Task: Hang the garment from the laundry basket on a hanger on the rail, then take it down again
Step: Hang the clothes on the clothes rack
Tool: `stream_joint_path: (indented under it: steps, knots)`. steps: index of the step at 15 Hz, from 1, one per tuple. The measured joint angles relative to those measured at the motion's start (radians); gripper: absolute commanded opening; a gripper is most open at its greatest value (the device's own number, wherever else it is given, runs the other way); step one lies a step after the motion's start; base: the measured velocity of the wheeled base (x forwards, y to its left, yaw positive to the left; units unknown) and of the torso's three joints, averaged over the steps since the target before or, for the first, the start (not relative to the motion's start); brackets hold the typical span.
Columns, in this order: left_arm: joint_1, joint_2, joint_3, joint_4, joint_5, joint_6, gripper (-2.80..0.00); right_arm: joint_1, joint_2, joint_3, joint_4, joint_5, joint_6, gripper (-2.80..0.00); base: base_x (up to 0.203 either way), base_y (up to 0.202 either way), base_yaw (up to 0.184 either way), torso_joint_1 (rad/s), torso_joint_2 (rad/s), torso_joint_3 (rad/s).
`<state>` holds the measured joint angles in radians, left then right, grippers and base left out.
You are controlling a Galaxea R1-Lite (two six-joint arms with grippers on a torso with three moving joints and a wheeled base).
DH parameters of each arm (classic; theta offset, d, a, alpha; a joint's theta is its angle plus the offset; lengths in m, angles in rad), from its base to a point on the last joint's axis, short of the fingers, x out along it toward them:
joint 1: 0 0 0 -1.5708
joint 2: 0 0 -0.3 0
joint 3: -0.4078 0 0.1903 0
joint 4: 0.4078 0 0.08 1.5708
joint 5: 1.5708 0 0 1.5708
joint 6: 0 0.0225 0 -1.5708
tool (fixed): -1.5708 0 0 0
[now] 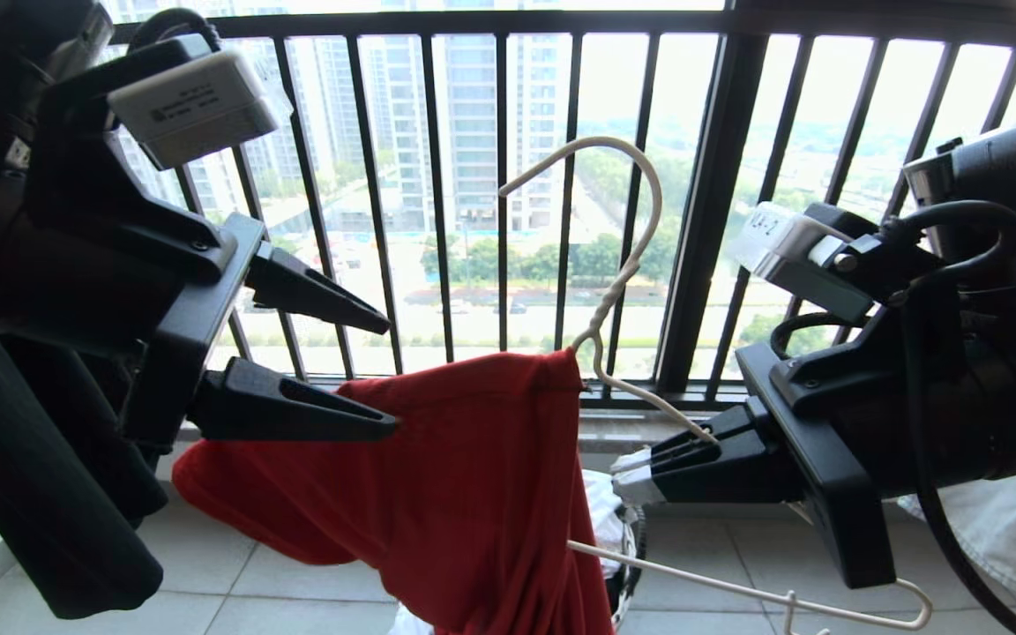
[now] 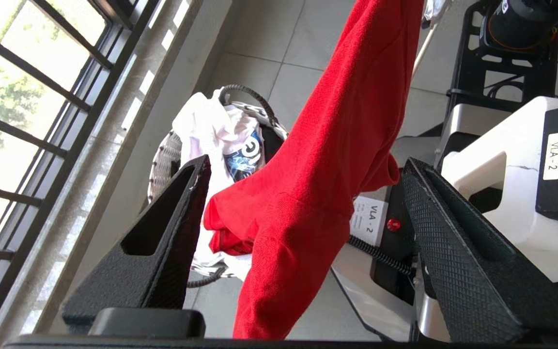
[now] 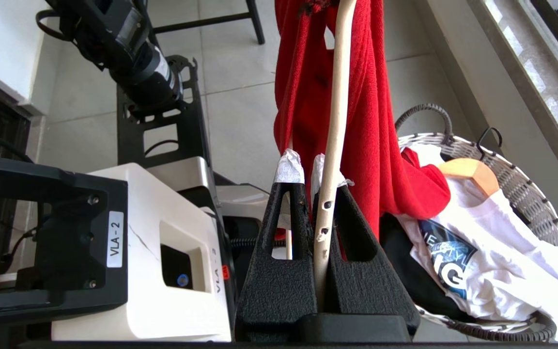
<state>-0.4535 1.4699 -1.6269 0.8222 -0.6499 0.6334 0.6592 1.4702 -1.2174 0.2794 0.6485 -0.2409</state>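
Nearest me: two grippers, one hanger, one red shirt. My left gripper (image 1: 393, 377) stands wide apart, holding nothing; its lower finger (image 1: 296, 410) tip sits right at the edge of the shirt (image 1: 473, 494) (contact or not, can't tell). My right gripper (image 1: 627, 472) is clamped tight on the hanger (image 1: 623, 273), pinching the wire of its sloping shoulder. The shirt hangs off the hanger's left side, bunched at the twisted neck, draping down twd the floor. Below: one basket (image 3: 521, 189) w/ a white printed garment (image 3: 511, 271) and a wooden hanger (image 3: 470, 172) inside; the shirt's lower end hangs above it. Farthest: the black balcony railing (image 1: 711, 194).
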Motion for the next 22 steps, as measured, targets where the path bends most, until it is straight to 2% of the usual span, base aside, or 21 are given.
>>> stream_joint_path:
  steps: [6,14,17,22]
  knots:
    - [-0.016,0.044,-0.018,-0.001,-0.012,-0.004,0.0,-0.006,-0.026,0.005,-0.003,0.0,0.007,-2.8,0.0,0.0,0.0,0.0,0.0,0.0]
    - [-0.019,0.105,-0.055,-0.003,-0.209,-0.017,0.0,-0.029,-0.046,-0.004,-0.009,0.01,0.01,-2.8,0.0,0.0,0.0,0.0,0.0,0.0]
    - [-0.019,0.156,-0.093,-0.004,-0.24,-0.025,0.0,-0.029,-0.058,-0.008,-0.009,0.01,0.01,-2.8,0.0,0.0,0.0,0.0,0.0,0.0]
    - [-0.037,0.228,-0.176,-0.003,-0.244,-0.09,0.0,-0.029,-0.066,-0.017,-0.009,0.01,0.01,-2.8,0.0,0.0,0.0,0.0,0.0,0.0]
